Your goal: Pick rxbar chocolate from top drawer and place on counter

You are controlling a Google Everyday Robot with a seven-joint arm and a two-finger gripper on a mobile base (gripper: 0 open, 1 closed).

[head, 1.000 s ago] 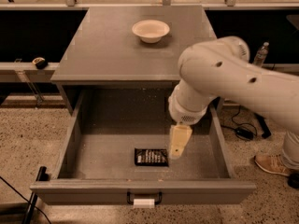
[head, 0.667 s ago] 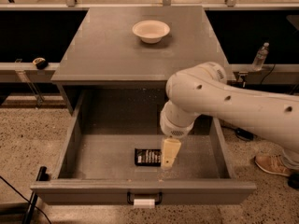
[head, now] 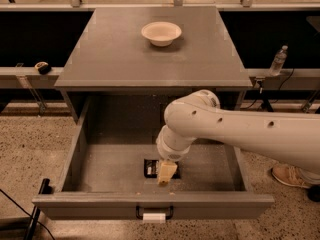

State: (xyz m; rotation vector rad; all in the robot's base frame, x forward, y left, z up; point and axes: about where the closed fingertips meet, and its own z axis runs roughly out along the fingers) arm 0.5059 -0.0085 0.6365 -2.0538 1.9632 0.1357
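Since 1.0 s ago: arm swung L and fwd toward drawer front. Gripper now down over R part of rxbar chocolate; before, sat beside it to the R. Bar itself unmoved.

Gripper: tan, blocky, hanging from rounded glossy white wrist. Open/closed state: cannot tell. Touching bar or just above: cannot tell.

Rxbar chocolate: flat black rect. wrapper, both ends visible. Lying flat on speckled bottom of top drawer, near front wall, approx. centre L–R.

Top drawer: pulled out, shallow matte grey box. Small dark handle w/ white tag on front.

Counter: flat matte grey slab, squarish. Round white bowl upright near back centre, well apart from arm.

Speckled terrazzo floor either side of cabinet.
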